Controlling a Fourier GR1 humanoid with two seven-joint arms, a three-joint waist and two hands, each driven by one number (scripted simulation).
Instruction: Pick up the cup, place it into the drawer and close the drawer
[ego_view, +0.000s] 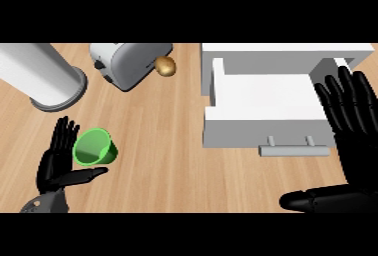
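Beside the open left hand (60, 160) stands a translucent green cup (94, 147) (upright), unheld; right hand (353, 135) rests flat-fingered by the open white drawer (258, 107).

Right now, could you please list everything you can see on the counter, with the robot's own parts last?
cup: one, green, standing upright at the left, beside the left hand's fingers.
drawer: one, white, pulled open at the right, grey handle facing the robot.
toaster: one, silver, top centre-left.
brown rounded item: one, beside the toaster; cannot identify it.
cylinder: one, white and grey, top left.
counter: one, light wood.
left hand: one, black, open, next to the cup.
right hand: one, black, open, at the right edge beside the drawer.
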